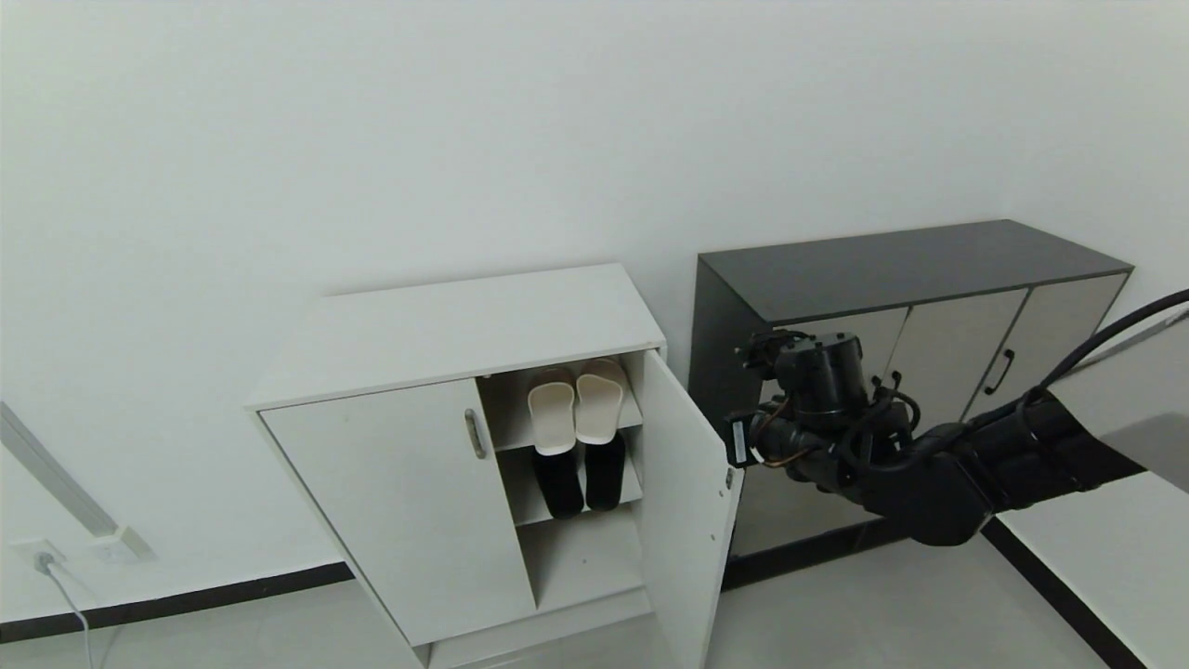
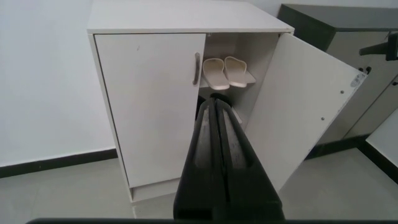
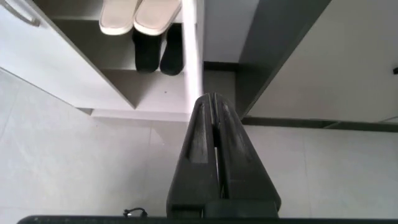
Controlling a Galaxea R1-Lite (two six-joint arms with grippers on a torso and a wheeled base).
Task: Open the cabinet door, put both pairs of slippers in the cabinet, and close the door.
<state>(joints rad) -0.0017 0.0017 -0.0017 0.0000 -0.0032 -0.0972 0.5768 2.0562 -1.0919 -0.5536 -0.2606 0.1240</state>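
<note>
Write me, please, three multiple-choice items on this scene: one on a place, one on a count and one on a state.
1. Where do the white slippers lie? A) upper shelf, above the black slippers B) floor C) a chair
2. How many slipper pairs does the cabinet hold? A) one B) two C) three
3. How stands the cabinet's right door? A) shut B) open C) missing
Answers: 1 A, they rest on the shelf above the black ones; 2 B, one white and one black pair show; 3 B, it is swung outward.
</note>
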